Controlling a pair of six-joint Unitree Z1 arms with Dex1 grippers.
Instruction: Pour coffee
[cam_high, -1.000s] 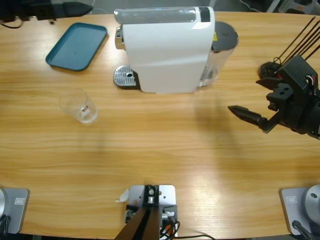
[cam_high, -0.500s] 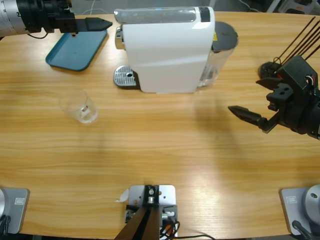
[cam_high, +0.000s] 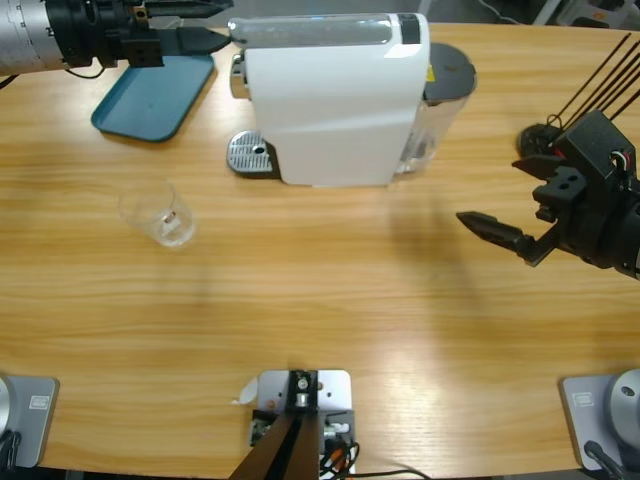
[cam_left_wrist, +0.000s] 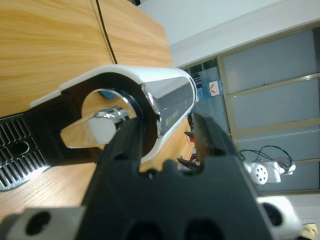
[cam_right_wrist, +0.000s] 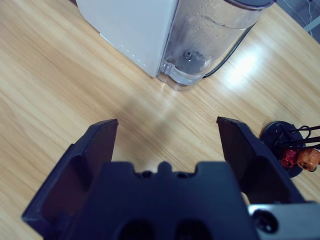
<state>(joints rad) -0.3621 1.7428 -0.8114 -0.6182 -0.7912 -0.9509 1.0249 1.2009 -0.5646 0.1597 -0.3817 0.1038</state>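
We see the left gripper (cam_high: 205, 25) at the top front edge of the coffee machine (cam_high: 335, 100), its jaws parted around the machine's silver lever (cam_left_wrist: 170, 102). The right gripper (cam_high: 495, 232) hangs wide open, well right of the machine. The glass (cam_high: 158, 212) stands left of the machine; its coffee is too faint to tell.

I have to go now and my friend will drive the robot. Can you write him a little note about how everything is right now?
Left gripper: open, jaws astride the front lever of the white coffee machine, not closed on it.
Right gripper: open, holding nothing, hovering over bare table beside the machine's water tank.
Glass tumbler: on the table, apart from the machine and away from its drip grate. Teal tray sits behind it.
Done: nothing poured.
Left: put the tumbler under the spout, run the machine.
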